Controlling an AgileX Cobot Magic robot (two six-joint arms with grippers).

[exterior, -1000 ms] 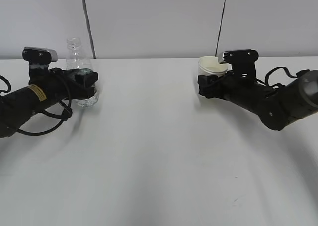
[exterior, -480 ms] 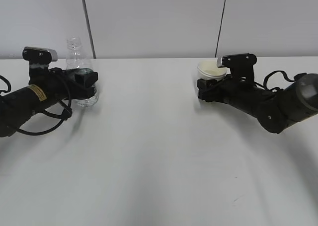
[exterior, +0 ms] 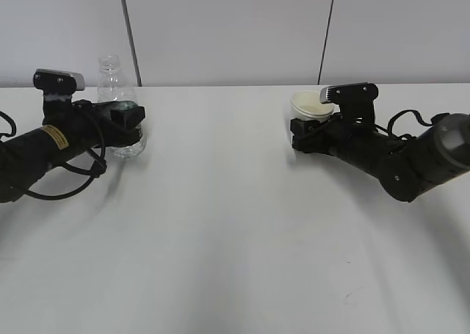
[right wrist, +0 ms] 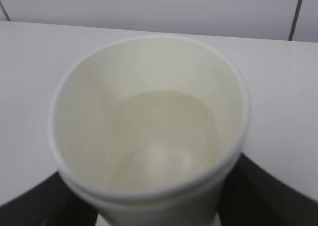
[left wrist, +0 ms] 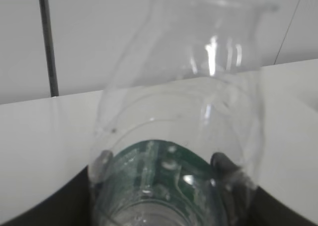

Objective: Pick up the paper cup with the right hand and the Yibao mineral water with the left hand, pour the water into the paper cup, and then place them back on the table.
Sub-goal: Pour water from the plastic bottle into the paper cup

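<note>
White paper cup (right wrist: pixel 149 121) sits clamped in the right claw (exterior: pixel 305 132); left claw (exterior: pixel 126 121) grips the Yibao mineral water (exterior: pixel 117 106). Lifting, pouring and returning to the worktop (exterior: pixel 235 231) are done; only letting go remains.

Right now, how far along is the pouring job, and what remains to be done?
Done: both grasps, the pour and the setting down look made. The left gripper is closed around the Yibao mineral water, and the right gripper holds the paper cup. In hand: the cup looks tilted, but is back on the table; the bottle stands upright on the table. Left: letting go of both. How much water the cup contains is unclear.
</note>
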